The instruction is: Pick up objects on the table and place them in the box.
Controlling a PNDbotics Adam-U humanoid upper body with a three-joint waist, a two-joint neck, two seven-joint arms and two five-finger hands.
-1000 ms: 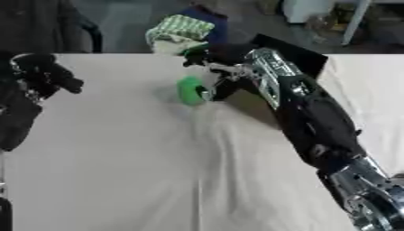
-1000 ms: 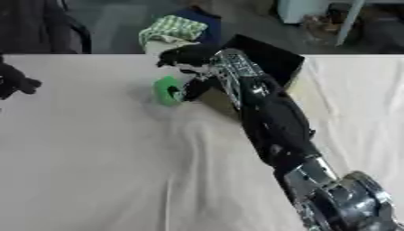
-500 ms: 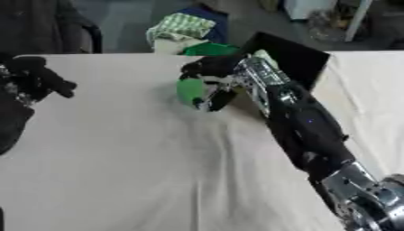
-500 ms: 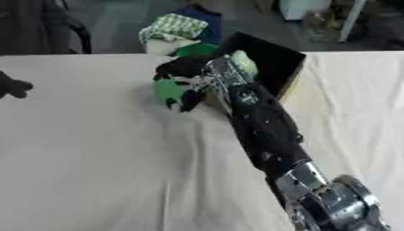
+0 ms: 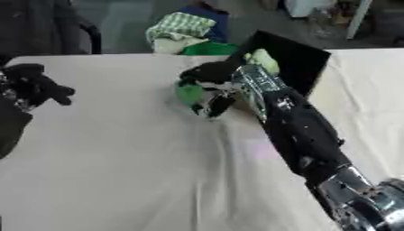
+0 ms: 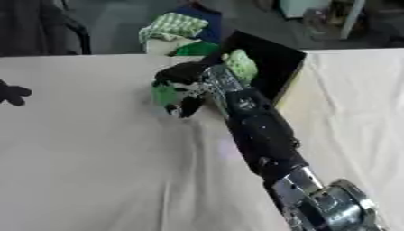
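R hand (image 5: 207, 85) curls round green obj (image 5: 189, 94), just left of black box (image 5: 293, 58); no writing legible. L hand (image 5: 35, 85) open, far left of box.

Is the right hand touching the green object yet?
Touching. In the left eye view the right hand has its fingers curled round the green object.

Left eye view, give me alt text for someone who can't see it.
The robot's right hand curls around a green object on a cream-covered table, beside a black box holding a pale green item. Its left hand hangs at the left edge.
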